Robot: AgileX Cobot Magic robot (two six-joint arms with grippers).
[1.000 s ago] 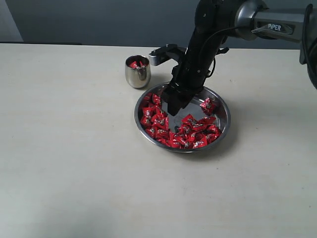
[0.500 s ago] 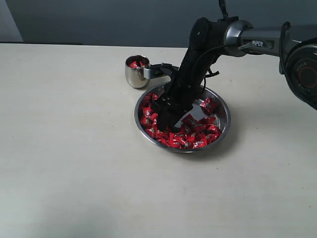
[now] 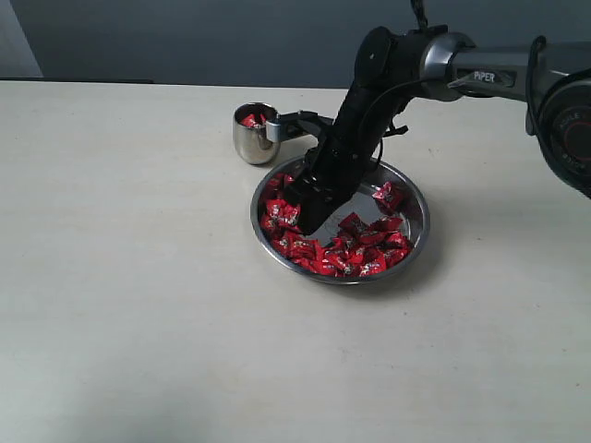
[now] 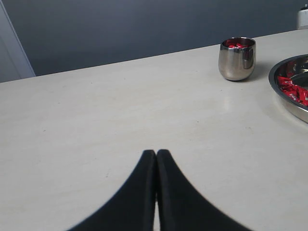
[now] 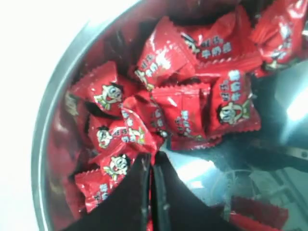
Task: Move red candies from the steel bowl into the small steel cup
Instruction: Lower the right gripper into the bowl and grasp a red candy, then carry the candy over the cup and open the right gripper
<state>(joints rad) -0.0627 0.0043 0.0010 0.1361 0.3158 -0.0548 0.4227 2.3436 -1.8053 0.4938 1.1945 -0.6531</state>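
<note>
The steel bowl [image 3: 420,235] sits right of centre on the table, with many red candies [image 3: 355,249] along its front and left side. My right gripper [image 3: 309,226] reaches down into the bowl's left part. In the right wrist view its jaws [image 5: 153,156] are shut, with the edge of a red candy [image 5: 137,127] pinched at the tips and a red sliver showing between them. The small steel cup [image 3: 256,137] stands just behind the bowl to the left, with a few red candies [image 3: 254,118] inside. My left gripper [image 4: 155,151] is shut and empty, high over bare table, well away from the cup [image 4: 237,60].
The pale table [image 3: 138,305] runs wide around the bowl and cup. The right arm's dark body [image 3: 369,101] leans over the bowl's back rim, close to the cup. A dark wall stands behind the table's far edge.
My right gripper has dropped lower into the bowl's left side and its jaws have gone from partly open to shut among the candies. The cup and bowl have not moved.
</note>
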